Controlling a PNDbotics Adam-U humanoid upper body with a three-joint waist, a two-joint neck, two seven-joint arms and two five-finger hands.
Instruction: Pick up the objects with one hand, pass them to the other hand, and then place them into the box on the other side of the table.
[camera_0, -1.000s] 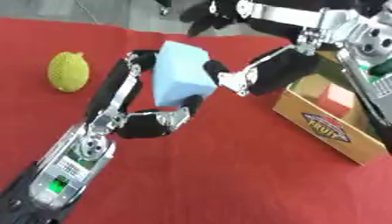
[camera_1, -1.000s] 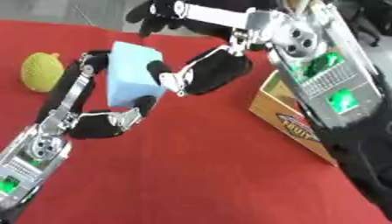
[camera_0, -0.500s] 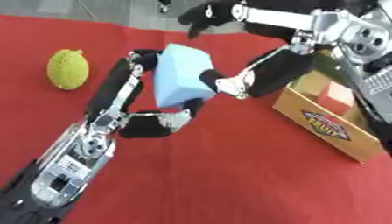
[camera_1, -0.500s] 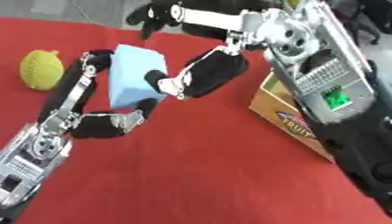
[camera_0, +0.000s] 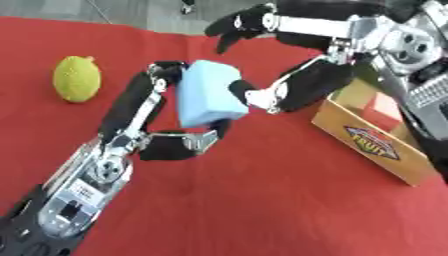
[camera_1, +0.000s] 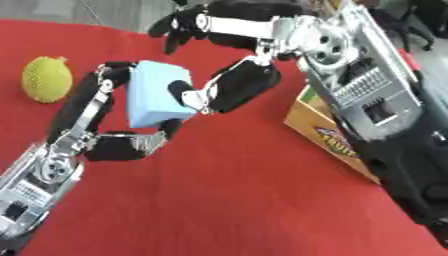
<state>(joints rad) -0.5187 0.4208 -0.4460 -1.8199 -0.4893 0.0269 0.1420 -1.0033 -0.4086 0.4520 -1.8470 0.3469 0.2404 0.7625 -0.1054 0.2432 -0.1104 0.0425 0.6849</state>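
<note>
The red surface (camera_0: 262, 200) carries everything here. Right of the light blue block (camera_0: 208, 94) sits the cardboard box (camera_0: 376, 145), well apart. The left hand (camera_0: 162, 125) holds that block up off the cloth, fingers and thumb curled round it. The right hand (camera_0: 280, 92) is spread wide, thumb touching the block's right face. Far left of the block rests a bumpy yellow-green fruit (camera_0: 77, 78).

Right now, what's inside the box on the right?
The cardboard box shows only a bare tan inner wall and a reddish block inside. The right arm covers the rest of the interior.
</note>
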